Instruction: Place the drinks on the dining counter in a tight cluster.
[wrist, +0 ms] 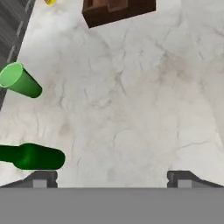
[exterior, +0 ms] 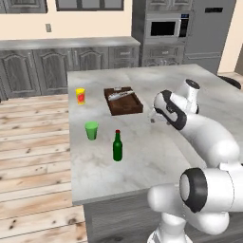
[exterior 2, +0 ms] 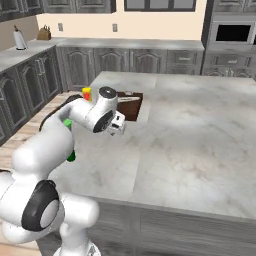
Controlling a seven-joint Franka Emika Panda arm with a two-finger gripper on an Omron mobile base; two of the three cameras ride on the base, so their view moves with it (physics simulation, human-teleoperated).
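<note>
Near the counter's (exterior: pixel 142 156) left edge a yellow cup (exterior: pixel 80 95) stands farthest back, a green cup (exterior: pixel 91 130) closer in. Next comes the bottle (exterior: pixel 117 146), upright, long axis vertical, red cap at the top, standing toward the front-left corner. Behind it, mid-counter, sits a brown tray (exterior: pixel 123 100). Right of the tray the gripper (wrist: pixel 112 177) hangs over bare marble, fingers spread wide, holding nothing.
</note>
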